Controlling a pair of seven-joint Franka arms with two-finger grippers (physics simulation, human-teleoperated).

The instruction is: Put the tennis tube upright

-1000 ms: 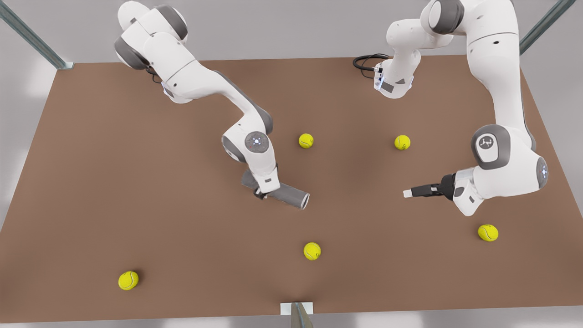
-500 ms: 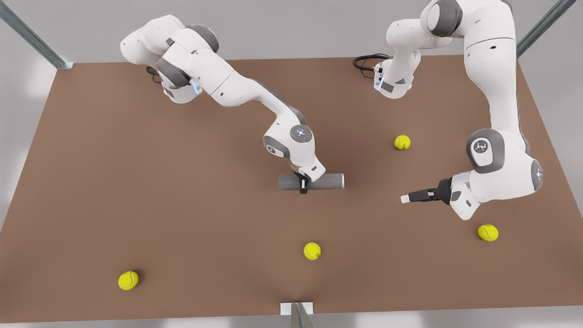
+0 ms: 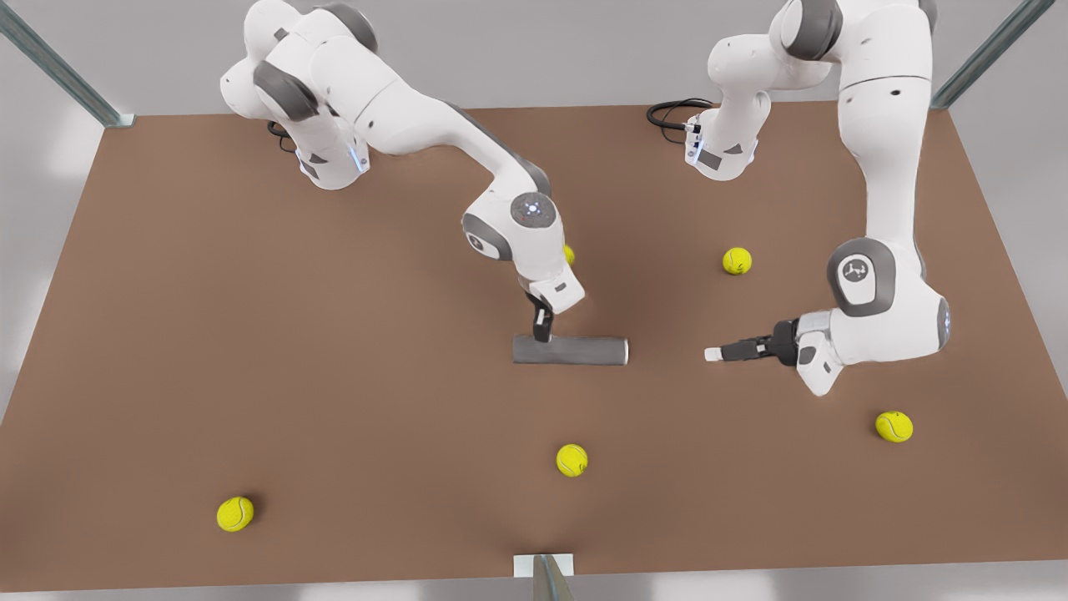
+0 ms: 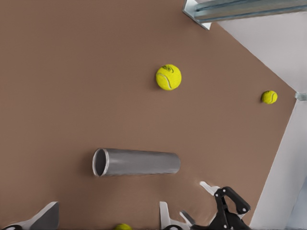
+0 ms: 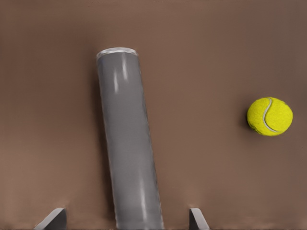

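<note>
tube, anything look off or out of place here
The tube lies on its side on the table, not upright. The right tool hangs open over its end at the front view's left, not gripping it. The left tool waits open, off its other end.

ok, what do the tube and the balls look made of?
Tennis tube: looks like brushed metal, dark grey, with soft bright streaks along it and a paler rim; it could also be metallic-look plastic. Tennis ball: apparently felt, matte yellow-green, with a pale curved seam.
</note>
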